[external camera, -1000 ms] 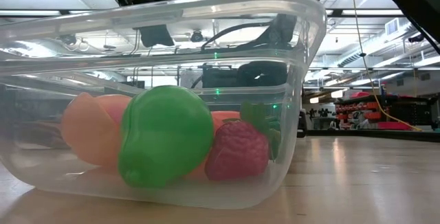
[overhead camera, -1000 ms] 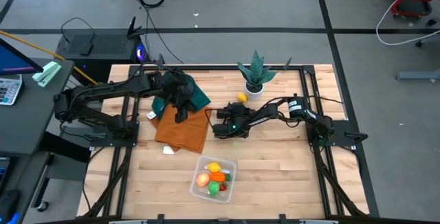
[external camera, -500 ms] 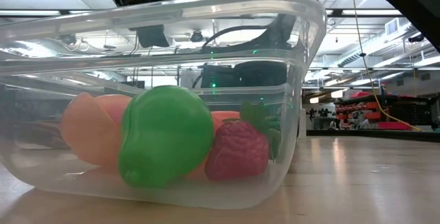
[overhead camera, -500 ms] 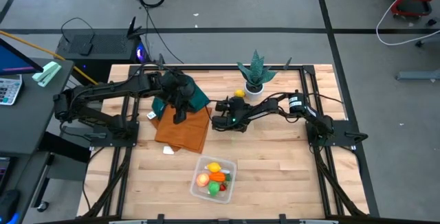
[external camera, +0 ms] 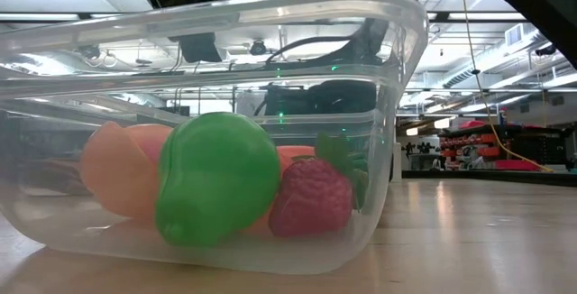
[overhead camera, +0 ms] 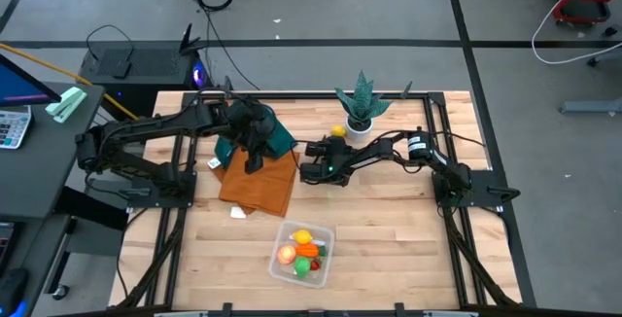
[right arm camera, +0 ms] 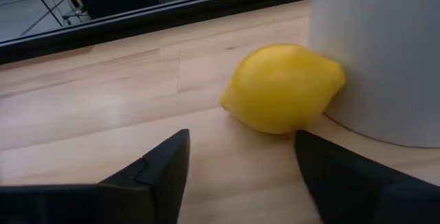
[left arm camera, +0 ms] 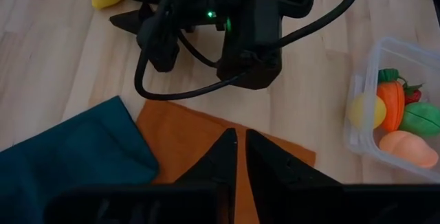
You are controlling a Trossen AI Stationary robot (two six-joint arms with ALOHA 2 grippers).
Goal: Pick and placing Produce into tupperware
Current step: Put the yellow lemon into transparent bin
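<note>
Lemon is the piece you have left outside: it lies on the wooden table toward the far side, touching the white pot of the spiky plant. Your right gripper sits low just in front of it with its fingers spread apart, one on either side of the fruit's line and not touching it.

The tupperware stands at the near edge of the table, about midway across, well apart from the lemon. In it you can see a green pear, a strawberry, a peach, a carrot and a yellow fruit, all lying together on the bottom.

Your left gripper hangs over the orange cloth, left of the right gripper, with its fingers pressed together and nothing between them. A teal cloth lies just beyond the orange one, partly under the left arm. A small white scrap sits on the table just near the orange cloth's near edge.
</note>
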